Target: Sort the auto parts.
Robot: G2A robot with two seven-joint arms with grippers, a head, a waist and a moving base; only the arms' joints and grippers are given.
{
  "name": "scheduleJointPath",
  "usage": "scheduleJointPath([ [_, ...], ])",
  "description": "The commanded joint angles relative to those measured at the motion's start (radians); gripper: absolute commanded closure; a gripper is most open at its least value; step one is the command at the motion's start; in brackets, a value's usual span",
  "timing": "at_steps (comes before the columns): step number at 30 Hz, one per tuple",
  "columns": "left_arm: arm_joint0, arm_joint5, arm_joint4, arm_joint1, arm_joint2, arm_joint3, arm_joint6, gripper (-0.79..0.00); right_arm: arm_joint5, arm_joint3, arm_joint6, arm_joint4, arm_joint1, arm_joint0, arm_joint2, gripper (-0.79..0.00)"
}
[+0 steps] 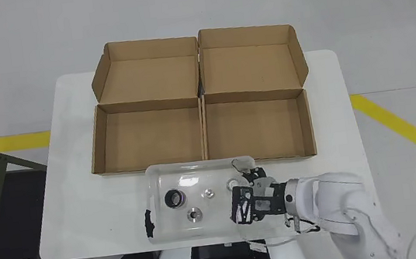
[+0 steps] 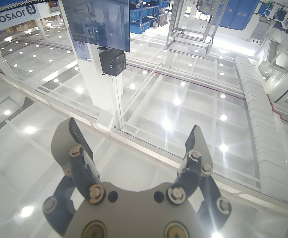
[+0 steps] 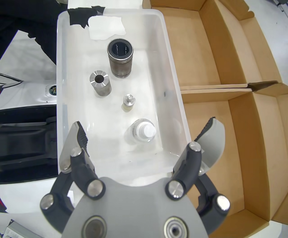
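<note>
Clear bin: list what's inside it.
Four parts stand in the clear bin: a large dark bearing sleeve, a smaller metal cylinder, a small stud and a white-capped clear piece. The right gripper covers the bin's end beneath it.

From above, the right end of the clear bin (image 1: 189,164) is covered by the right gripper (image 1: 237,206), and the small metal part (image 1: 209,194) inside is too small to be identified. At the right wrist, the right box (image 3: 252,144) and left box (image 3: 198,45) are cut by the edge; the bin's near wall is hidden behind the gripper's mount.
</note>
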Motion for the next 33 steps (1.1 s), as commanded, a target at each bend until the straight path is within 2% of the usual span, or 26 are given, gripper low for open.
scheduleJointPath([
  [1, 0.0, 0.0, 0.0, 0.0, 0.0, 0.0, 0.0, -0.785, 0.012, 0.013, 0.032, 0.022, 0.001, 0.018, -0.016, -0.785],
  [11, 0.0, 0.0, 0.0, 0.0, 0.0, 0.0, 0.0, -0.785, 0.064, 0.07, 0.126, 0.08, 0.013, 0.091, -0.096, -0.785],
  [14, 0.0, 0.0, 0.0, 0.0, 0.0, 0.0, 0.0, -0.785, 0.078, 0.08, 0.14, 0.084, 0.021, 0.102, -0.11, -0.757],
  [20, 0.0, 0.0, 0.0, 0.0, 0.0, 0.0, 0.0, -0.785, 0.104, 0.093, 0.166, 0.096, 0.038, 0.118, -0.121, -0.634],
  [27, 0.0, 0.0, 0.0, 0.0, 0.0, 0.0, 0.0, -0.785, 0.126, 0.109, 0.187, 0.112, 0.054, 0.137, -0.13, -0.594],
  [33, 0.0, 0.0, 0.0, 0.0, 0.0, 0.0, 0.0, -0.785, 0.14, 0.12, 0.202, 0.118, 0.063, 0.155, -0.141, -0.428],
])
